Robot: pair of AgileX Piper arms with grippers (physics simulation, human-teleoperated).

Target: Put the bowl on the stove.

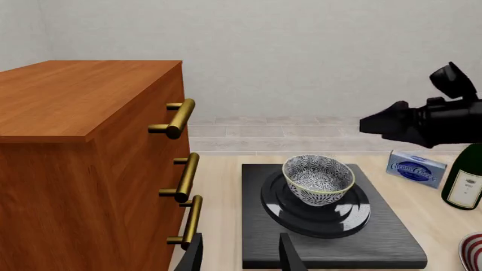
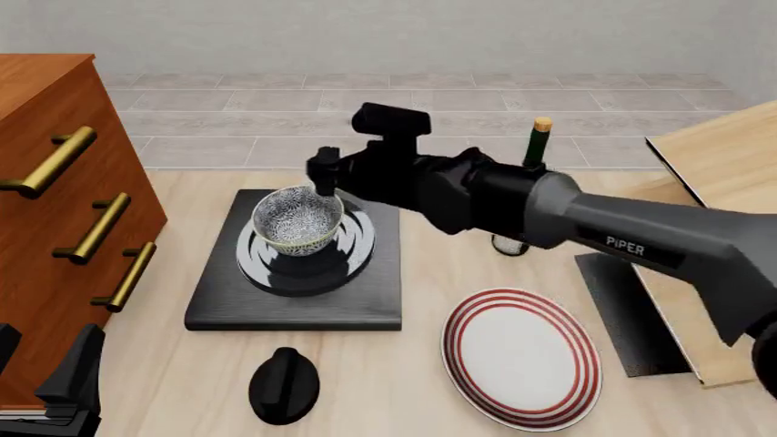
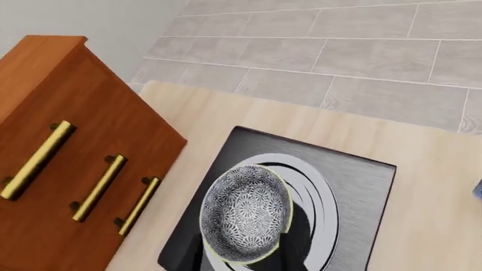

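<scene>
The blue-grey and white patterned bowl (image 2: 297,218) sits upright on the burner rings of the black stove (image 2: 231,291). It also shows in the left wrist view (image 1: 318,178) and the right wrist view (image 3: 245,212), on the stove (image 1: 376,237) (image 3: 362,186). My right gripper (image 2: 322,173) hovers just above and behind the bowl, apart from it (image 1: 365,125); I cannot tell how its jaws stand. My left gripper (image 1: 241,257) is open and empty, low at the near left (image 2: 43,364), short of the stove's front edge.
A wooden drawer cabinet (image 2: 36,228) with brass handles stands left of the stove. A black knob (image 2: 283,384) and a red-ringed white plate (image 2: 522,355) lie in front. A wine bottle (image 2: 534,146), a blue box (image 1: 416,168) and a wooden board (image 2: 716,164) are to the right.
</scene>
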